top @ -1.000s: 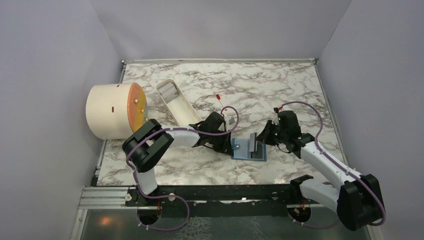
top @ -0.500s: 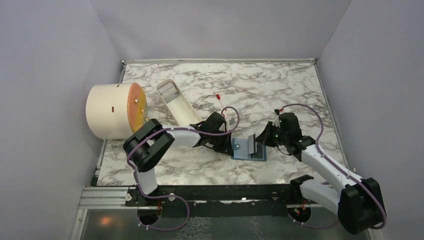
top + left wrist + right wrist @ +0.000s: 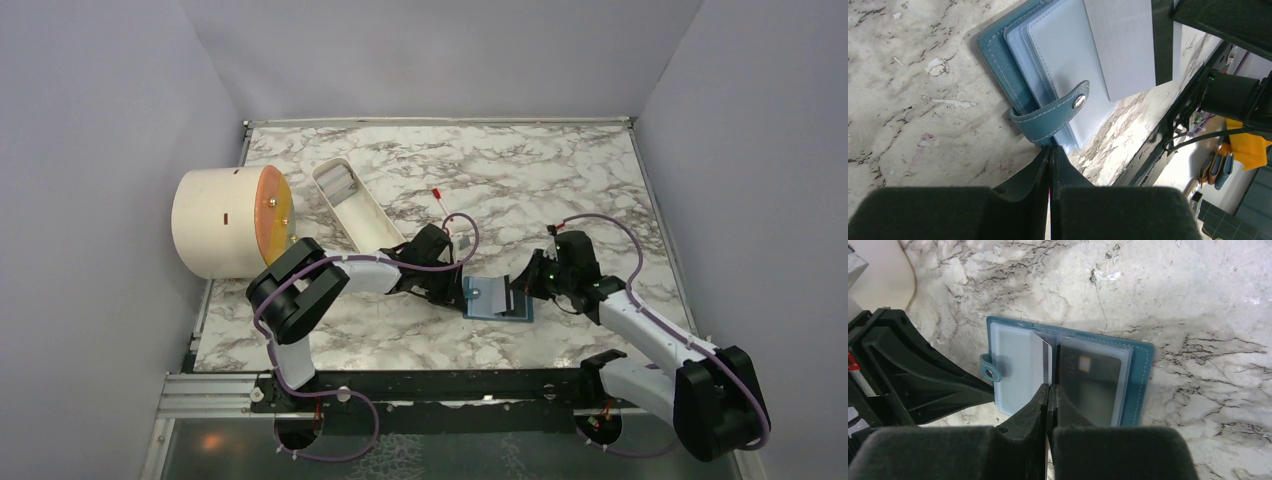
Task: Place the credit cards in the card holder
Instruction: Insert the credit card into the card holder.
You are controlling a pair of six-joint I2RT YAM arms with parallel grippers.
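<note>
The teal-blue card holder [image 3: 490,300] lies open on the marble, its strap and snap [image 3: 1078,101] folded over the left panel. My left gripper [image 3: 462,291] [image 3: 1051,148] is shut on the holder's left edge [image 3: 998,65], just below the strap. A grey credit card [image 3: 1120,45] [image 3: 1041,357] stands on edge over the holder's middle fold, and my right gripper [image 3: 522,289] [image 3: 1049,386] is shut on its raised edge. Another dark card [image 3: 1093,377] sits behind the clear sleeve of the right panel.
A cream cylinder with a round orange face [image 3: 228,222] lies at the left wall. A long white oval tray [image 3: 357,207] is beside it, just behind my left arm. A small red-tipped stick [image 3: 438,193] lies behind the holder. The metal rail [image 3: 400,385] runs along the near table edge.
My right gripper has come down and nearer with the grey card, which now leans lower over the holder. The left gripper and the holder have stayed put.
</note>
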